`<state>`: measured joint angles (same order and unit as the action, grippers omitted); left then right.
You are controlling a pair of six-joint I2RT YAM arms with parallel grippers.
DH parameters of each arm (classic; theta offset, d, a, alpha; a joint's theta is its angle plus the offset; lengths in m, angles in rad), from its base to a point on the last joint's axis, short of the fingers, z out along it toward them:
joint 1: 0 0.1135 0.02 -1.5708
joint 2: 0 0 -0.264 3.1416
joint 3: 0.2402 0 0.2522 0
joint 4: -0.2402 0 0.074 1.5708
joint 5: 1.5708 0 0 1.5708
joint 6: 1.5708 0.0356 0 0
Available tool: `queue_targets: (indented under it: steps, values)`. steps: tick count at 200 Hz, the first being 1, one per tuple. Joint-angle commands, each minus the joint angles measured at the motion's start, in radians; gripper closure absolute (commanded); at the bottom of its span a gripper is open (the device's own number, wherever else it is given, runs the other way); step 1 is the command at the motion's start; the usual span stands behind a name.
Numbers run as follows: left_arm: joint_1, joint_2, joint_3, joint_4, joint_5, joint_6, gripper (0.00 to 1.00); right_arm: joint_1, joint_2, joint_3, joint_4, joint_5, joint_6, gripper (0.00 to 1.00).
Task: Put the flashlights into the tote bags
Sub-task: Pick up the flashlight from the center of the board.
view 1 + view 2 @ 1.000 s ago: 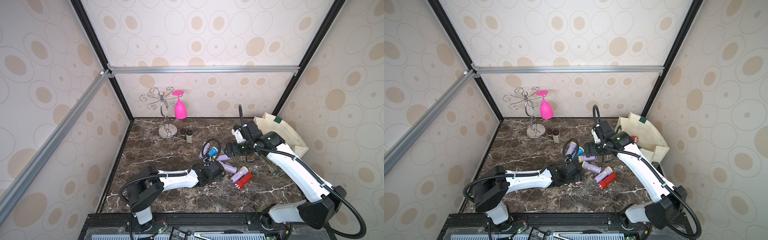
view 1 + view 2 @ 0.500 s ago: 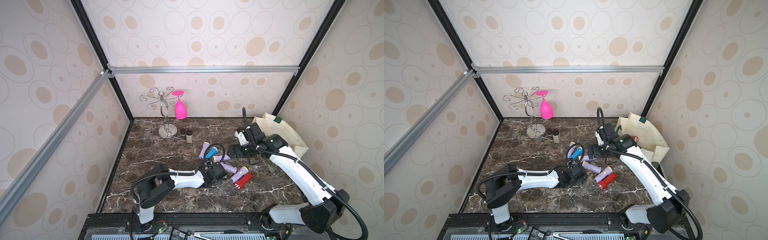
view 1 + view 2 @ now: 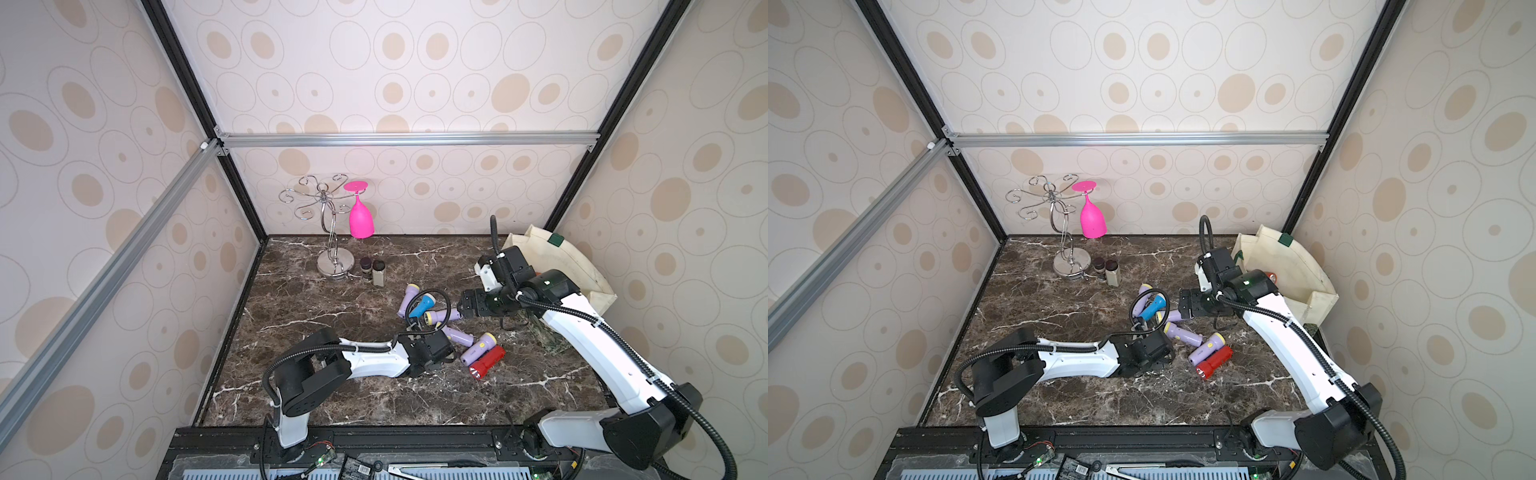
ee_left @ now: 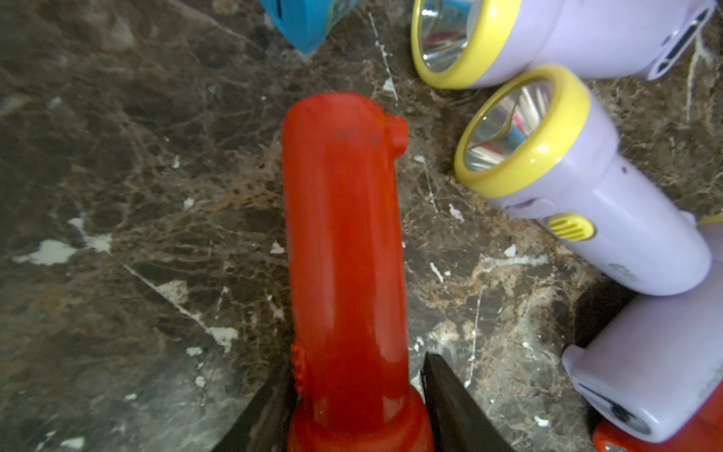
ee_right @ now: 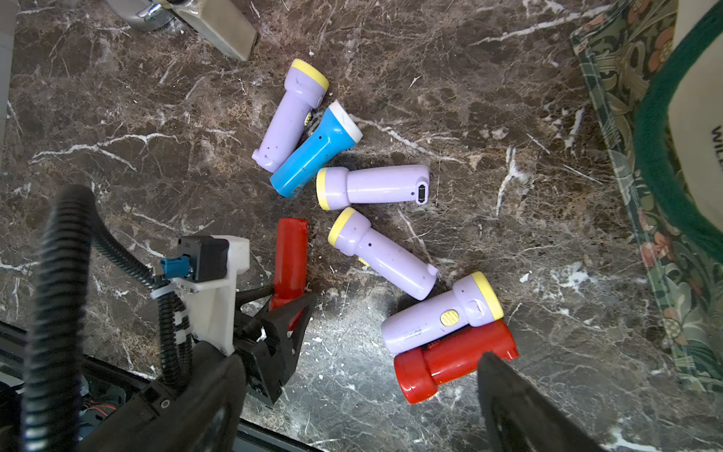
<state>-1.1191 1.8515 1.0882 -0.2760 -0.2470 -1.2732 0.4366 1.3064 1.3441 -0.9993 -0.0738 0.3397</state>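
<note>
Your left hand [image 4: 352, 368] is clamped on a red flashlight [image 4: 344, 235], one finger on each side of the body just where it widens into the head. That flashlight lies flat on the table [image 3: 316, 316], in the middle and somewhat toward the front edge. Its long axis runs front to back: the head sits in the hand and the plain tail points to the far edge, toward the blue flashlight [image 5: 315, 148]. The left arm lies low and stretched out from the front left corner, with the wrist close to the surface.

Your right hand [image 3: 464, 307] is spread wide and grasps nothing. It hangs above the pile, aimed mostly down at the table, just over the tail of a lilac flashlight [image 3: 442, 316]. That one lies left to right with its yellow-ringed head toward the left edge. The right arm rises from the front right corner and bends over the table.

The blue flashlight lies slanted against another lilac one [image 5: 289, 113], both heads toward the far edge. A second red flashlight [image 5: 450, 360] touches a lilac neighbour [image 5: 442, 309] side by side — their heads point opposite ways.

The tote bag [image 3: 557, 262] sits in the far right corner, well apart from the left hand.
</note>
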Motion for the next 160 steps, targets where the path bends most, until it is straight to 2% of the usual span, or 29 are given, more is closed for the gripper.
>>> queue_targets:
  steps: [1, 50, 79, 110, 160]
  values:
    - [-0.005, 0.015, -0.015, -0.075, -0.028, -0.027, 0.55, -0.004, -0.022, -0.016, -0.009, 0.002, 0.000, 0.06]
    - [-0.006, -0.088, -0.109, 0.009, -0.047, -0.044, 0.81, -0.004, -0.062, -0.074, -0.030, -0.036, 0.008, 0.06]
    - [-0.009, -0.220, -0.241, 0.232, -0.072, 0.020, 0.90, -0.004, -0.104, -0.139, 0.018, -0.114, 0.009, 0.07]
    - [-0.007, -0.374, -0.365, 0.430, -0.077, 0.120, 0.93, -0.004, -0.116, -0.157, 0.063, -0.200, 0.018, 0.07]
    - [-0.008, -0.566, -0.447, 0.551, -0.054, 0.266, 0.95, -0.003, -0.135, -0.189, 0.182, -0.357, 0.016, 0.08]
